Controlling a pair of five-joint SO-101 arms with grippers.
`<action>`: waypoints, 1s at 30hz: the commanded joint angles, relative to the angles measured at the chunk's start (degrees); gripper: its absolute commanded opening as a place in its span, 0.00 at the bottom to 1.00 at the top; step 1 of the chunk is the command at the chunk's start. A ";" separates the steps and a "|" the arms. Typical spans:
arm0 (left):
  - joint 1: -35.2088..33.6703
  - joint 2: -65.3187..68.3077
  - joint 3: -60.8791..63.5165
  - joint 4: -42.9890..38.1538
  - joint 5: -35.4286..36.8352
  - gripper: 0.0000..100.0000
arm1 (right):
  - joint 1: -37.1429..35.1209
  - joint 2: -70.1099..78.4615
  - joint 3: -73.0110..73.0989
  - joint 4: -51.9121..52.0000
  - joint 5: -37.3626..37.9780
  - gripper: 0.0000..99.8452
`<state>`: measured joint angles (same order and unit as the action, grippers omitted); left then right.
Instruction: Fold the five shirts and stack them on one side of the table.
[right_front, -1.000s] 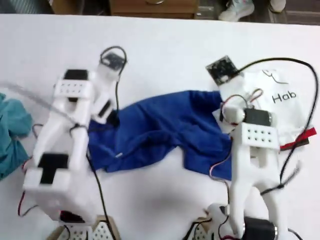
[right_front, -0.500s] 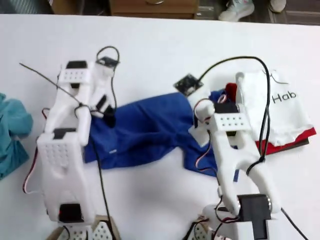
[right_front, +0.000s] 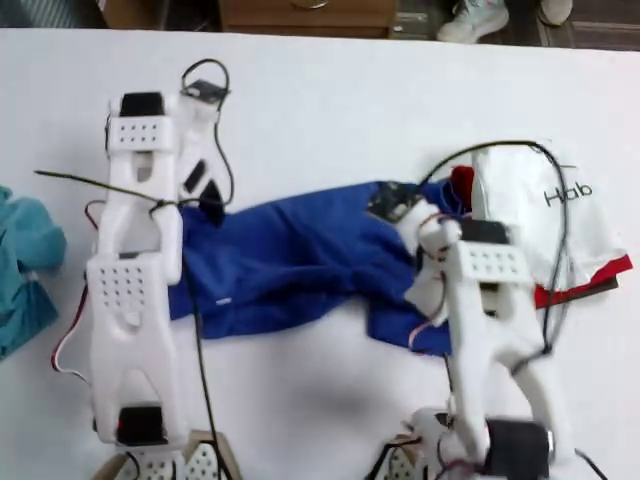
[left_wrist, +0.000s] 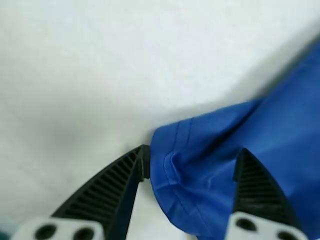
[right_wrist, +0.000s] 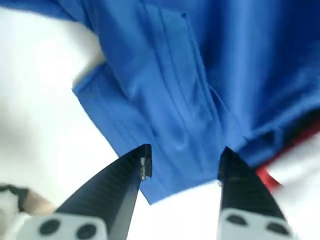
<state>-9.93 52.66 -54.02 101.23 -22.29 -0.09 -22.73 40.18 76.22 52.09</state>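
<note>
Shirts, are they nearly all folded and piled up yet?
Not yet. Done: a folded white shirt lies on a red shirt at the table's right side. In hand: the blue shirt lies rumpled in the middle, the left gripper and right gripper open, one over each end. Left: fold it, then the teal shirt bunched at the left edge.

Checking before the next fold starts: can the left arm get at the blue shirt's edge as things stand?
Probably yes. The left gripper is open, straddling the hem of the blue shirt on the white table, and nothing lies between them.
</note>
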 joint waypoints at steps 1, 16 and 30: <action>-0.26 -1.14 -2.77 1.05 0.09 0.29 | 2.33 -14.64 -0.44 1.36 3.08 0.23; 5.89 -20.22 22.37 1.05 1.93 0.29 | -8.84 2.07 6.95 -29.14 -7.65 0.22; -4.13 -37.36 65.27 -17.58 2.73 0.29 | -7.08 16.57 -10.11 -25.27 -18.46 0.22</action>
<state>-12.75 21.19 5.85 87.60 -21.93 -7.12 -6.46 33.85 50.73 36.79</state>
